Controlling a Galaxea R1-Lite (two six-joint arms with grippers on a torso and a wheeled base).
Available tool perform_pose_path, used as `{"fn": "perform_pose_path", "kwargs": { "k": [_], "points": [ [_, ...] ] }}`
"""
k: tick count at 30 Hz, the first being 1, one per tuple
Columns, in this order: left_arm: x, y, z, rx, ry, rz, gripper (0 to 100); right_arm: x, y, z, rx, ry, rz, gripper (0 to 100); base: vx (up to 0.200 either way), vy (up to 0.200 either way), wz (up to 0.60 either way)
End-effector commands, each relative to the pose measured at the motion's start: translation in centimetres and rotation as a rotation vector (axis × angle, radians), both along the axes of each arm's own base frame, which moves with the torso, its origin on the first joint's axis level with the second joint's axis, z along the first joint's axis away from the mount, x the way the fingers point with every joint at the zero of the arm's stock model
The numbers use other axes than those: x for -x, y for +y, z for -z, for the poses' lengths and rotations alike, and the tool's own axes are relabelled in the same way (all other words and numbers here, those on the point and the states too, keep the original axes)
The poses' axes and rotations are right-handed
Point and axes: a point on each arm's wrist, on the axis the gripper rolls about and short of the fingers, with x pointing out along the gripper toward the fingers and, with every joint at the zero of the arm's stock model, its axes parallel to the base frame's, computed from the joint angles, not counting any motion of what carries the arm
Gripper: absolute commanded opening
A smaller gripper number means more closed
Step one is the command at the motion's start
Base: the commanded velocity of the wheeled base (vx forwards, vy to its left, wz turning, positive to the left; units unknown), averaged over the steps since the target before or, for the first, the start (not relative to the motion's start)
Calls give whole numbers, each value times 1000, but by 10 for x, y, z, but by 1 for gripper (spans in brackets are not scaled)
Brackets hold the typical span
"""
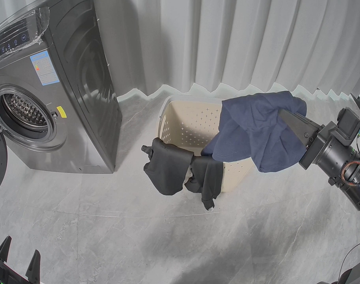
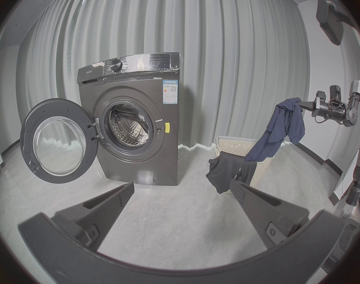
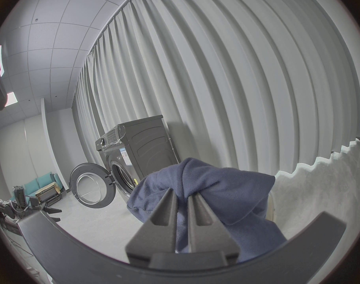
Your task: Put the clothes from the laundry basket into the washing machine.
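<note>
- Your right claw is clenched on a navy garment, its two fingers pressed close together with a fold of the cloth bunched between and over them.
- The navy garment hangs lifted above the right side of the laundry basket, with its lower end reaching down to the basket.
- A black garment lies draped over the basket's near rim and spills down the outside toward the floor.
- The cream basket, its walls pierced with small holes, stands on the grey stone-patterned floor just in front of the pale pleated curtain.
- To the basket's left, and apart from it, stands the grey washing machine. Its round door is swung wide open and the steel drum is exposed.
- Your left claw is released, with its fingers spread wide. It is held low over the floor, well back from the machine and the basket, and it faces both.
</note>
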Motion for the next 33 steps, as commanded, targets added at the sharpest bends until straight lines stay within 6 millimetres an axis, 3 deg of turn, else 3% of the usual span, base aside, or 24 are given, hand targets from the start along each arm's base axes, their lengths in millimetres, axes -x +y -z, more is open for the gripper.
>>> {"fn": "perform_pose_path", "kwargs": {
  "k": [1,33],
  "points": [
    [0,0,5,0,3,-1,100,1,1,1,2,4,-6,0,0,200,0],
    [0,0,5,-1,3,-1,100,6,9,3,7,8,-74,0,0,200,0]
  ]
}}
